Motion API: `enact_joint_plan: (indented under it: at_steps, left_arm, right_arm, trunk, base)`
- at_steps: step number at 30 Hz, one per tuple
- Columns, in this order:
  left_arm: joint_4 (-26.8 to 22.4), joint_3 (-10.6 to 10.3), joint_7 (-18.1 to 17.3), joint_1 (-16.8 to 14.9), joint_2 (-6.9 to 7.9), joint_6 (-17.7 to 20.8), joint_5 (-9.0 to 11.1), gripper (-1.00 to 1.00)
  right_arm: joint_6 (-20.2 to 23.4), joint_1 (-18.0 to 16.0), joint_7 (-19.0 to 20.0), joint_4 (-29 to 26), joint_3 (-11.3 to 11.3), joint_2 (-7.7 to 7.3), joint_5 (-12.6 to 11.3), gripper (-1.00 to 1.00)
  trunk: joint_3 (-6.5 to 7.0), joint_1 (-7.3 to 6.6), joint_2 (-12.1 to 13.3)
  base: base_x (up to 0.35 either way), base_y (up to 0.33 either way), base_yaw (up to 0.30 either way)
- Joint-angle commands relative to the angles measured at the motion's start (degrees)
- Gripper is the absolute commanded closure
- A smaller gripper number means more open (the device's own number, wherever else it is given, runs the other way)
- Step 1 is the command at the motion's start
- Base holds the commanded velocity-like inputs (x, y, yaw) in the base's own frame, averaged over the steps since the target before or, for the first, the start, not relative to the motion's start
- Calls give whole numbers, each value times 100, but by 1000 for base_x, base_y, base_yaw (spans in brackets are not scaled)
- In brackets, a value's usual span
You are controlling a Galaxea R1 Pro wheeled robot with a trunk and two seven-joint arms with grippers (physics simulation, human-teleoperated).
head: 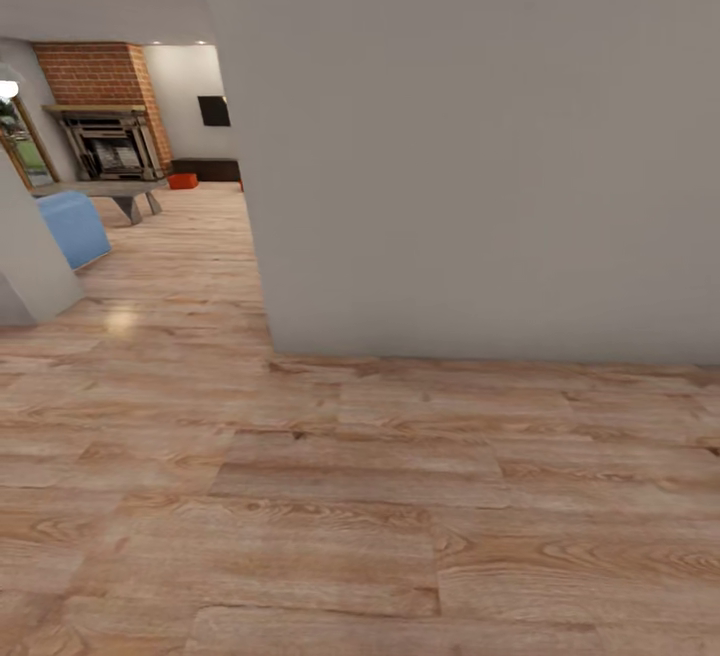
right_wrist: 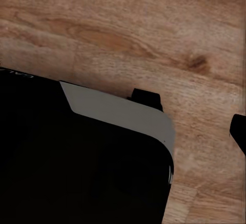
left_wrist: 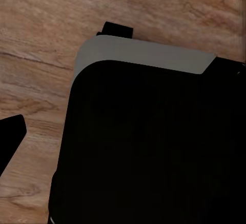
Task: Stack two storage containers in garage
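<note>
Boxy orange-red storage container (head: 182, 180) far off on wood-plank flooring (head: 330, 496); finger state perhaps indiscernible.

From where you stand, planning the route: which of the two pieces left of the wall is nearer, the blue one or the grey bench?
The blue seat: it sits lower in the head view, ahead of the grey bench by the brick fireplace.

Nothing readable anywhere. No lettering, brand or number on the grey wall (head: 480, 156), none on the plank floor (head: 360, 516), none on the brick fireplace (head: 100, 106) far off. Faint pale flecks on the black body (right_wrist: 77, 167) at its edge in the right wrist view, too small and blurred to make out as text.
</note>
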Motion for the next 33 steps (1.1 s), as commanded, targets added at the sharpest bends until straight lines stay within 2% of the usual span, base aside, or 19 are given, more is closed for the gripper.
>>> enact_joint_plan:
  at_steps: [1, 33]
  left_arm:
    - [13, 23, 6, -6, -2, -28, 37, -100]
    - [13, 23, 6, -6, -2, -28, 38, -100]
  right_arm:
    - [-15, -2, 2, 2, 13, 0, 9, -100]
    - [-15, -2, -1, 2, 13, 8, 11, -100]
  trunk:
    - [0, 3, -2]
    - [193, 3, -2]
  base:
    - [340, 0, 210]
    - [338, 0, 227]
